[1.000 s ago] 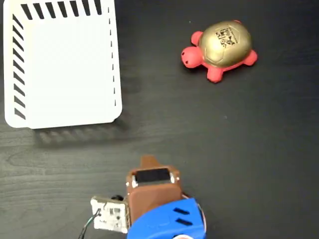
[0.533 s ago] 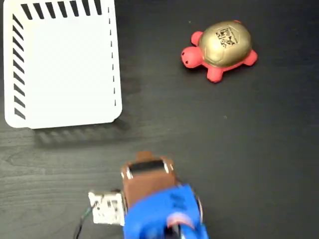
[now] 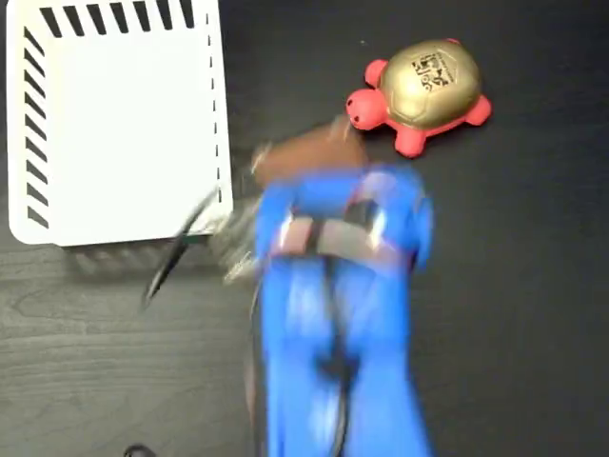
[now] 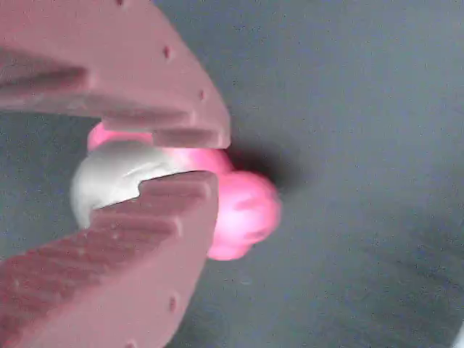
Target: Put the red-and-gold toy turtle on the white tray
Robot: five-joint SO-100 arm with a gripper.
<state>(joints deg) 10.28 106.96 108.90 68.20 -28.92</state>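
Sweeping up from the lower edge of the fixed view toward the upper right, the blurred hand (image 3: pixel 328 143), narrowly parted and empty, nears the red-and-gold toy turtle (image 3: pixel 423 90), so grasping comes next.

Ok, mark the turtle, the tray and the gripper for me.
red-and-gold toy turtle (image 3: pixel 433 81): fixed view, on the gold shell.
white tray (image 3: pixel 124 124): fixed view, on its bare floor.
gripper (image 4: pixel 190 161): wrist view, between the fingertips.

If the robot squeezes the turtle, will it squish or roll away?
The toy turtle looks like soft foam, so it will probably squish a bit between the fingers. It sits flat on stubby legs on the dark table, so it likely won't roll. Its shiny gold shell may be a little slippery.
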